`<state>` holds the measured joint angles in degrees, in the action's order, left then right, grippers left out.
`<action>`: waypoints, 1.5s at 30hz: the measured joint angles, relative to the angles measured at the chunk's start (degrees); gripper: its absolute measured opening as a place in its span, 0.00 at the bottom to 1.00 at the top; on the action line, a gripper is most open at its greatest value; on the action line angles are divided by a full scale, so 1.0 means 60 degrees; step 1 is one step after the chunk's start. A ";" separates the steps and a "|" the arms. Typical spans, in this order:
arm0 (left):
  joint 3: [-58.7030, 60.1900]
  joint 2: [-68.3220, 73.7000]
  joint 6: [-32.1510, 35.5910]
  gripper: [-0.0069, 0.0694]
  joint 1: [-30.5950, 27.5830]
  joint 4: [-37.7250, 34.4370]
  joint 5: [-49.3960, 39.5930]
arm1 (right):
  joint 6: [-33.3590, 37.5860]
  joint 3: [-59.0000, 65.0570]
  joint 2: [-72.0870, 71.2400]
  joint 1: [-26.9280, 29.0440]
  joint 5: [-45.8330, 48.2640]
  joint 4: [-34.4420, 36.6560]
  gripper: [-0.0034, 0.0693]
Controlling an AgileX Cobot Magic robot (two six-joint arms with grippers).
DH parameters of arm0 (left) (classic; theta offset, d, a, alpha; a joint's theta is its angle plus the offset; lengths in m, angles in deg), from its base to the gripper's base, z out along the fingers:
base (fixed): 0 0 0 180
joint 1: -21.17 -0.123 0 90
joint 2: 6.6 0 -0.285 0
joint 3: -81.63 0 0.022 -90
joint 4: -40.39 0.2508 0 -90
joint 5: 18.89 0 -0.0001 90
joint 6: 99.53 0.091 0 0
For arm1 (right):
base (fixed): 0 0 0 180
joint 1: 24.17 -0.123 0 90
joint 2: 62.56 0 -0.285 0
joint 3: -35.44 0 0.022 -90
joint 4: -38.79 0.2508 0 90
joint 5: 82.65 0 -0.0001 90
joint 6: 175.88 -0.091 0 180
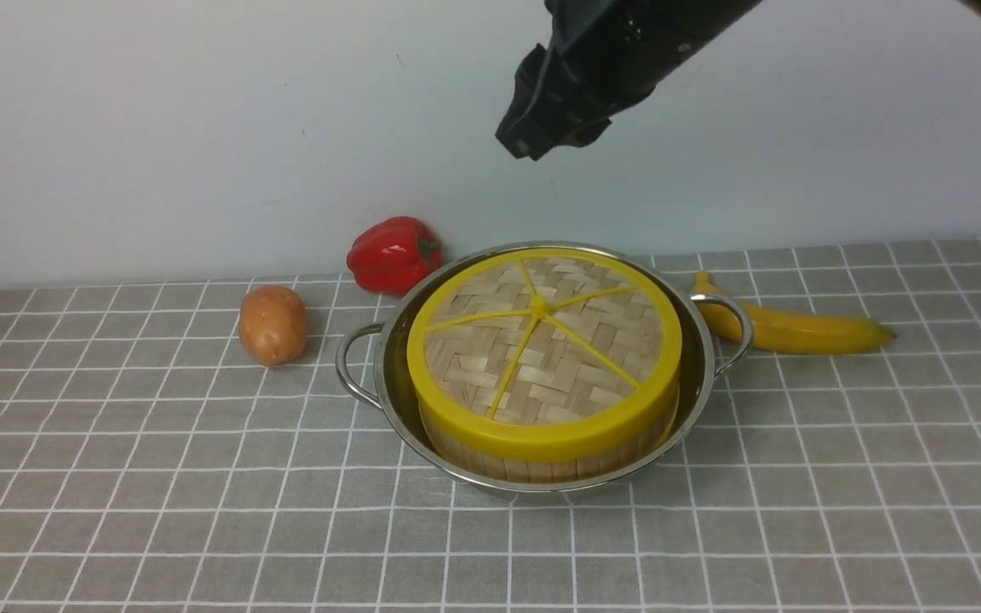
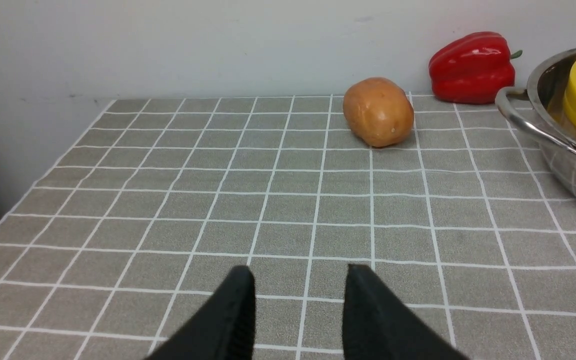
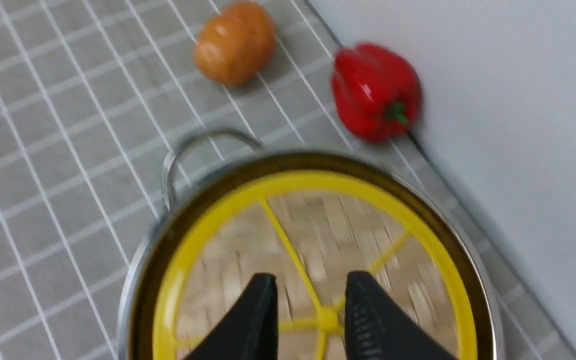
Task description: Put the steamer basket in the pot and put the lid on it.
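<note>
Clearly the main work looks done: the steamer basket (image 1: 542, 451) sits inside the pot (image 1: 388, 375), and the lid (image 1: 542, 340) lies flat on the basket, its yellow rim level all round.

Nearest the robot, the left gripper (image 2: 299, 280) rests low over bare tabletop (image 2: 168, 200), jaws parted and holding nothing, well apart from the pot. It poses little risk unless it sweeps sideways into the pot's near handle (image 2: 528, 120).

Farther in, the right gripper (image 1: 533, 140) hangs high above the lid, jaws apart and empty in the right wrist view, with the centre knob (image 3: 327, 318) showing between them. The likely trouble is here: a drop or a sideways drift could catch the knob or the rim and tip the lid off its seat. That view is blurred, so the exact clearance is hard to judge.

Beyond, a potato (image 1: 272, 324), a red pepper (image 1: 393, 253) and a banana (image 1: 797, 328) lie near the pot; a wide swing might knock them.

The tabletop wears a grey cloth with a white grid, backed by a plain pale wall (image 1: 158, 128).
</note>
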<state>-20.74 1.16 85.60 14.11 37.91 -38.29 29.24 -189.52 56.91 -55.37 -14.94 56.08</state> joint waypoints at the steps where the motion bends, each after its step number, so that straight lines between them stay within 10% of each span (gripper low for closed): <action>1: 0.0000 0.0000 0.0000 0.41 0.0000 0.0000 0.0000 | 0.0163 0.0000 0.0000 0.0000 -0.0315 0.0237 0.35; 15: 0.0000 0.0000 0.0000 0.41 0.0000 0.0001 0.0000 | -0.0716 0.0075 0.0009 0.0000 0.0476 -0.1498 0.37; 45: 0.0000 0.0000 0.0000 0.41 0.0000 0.0001 0.0000 | -0.0736 0.0075 0.0009 0.0008 -0.0597 -0.1079 0.38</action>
<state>-20.74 1.16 85.60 14.11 37.91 -38.29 24.83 -189.07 56.97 -55.32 -18.52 49.61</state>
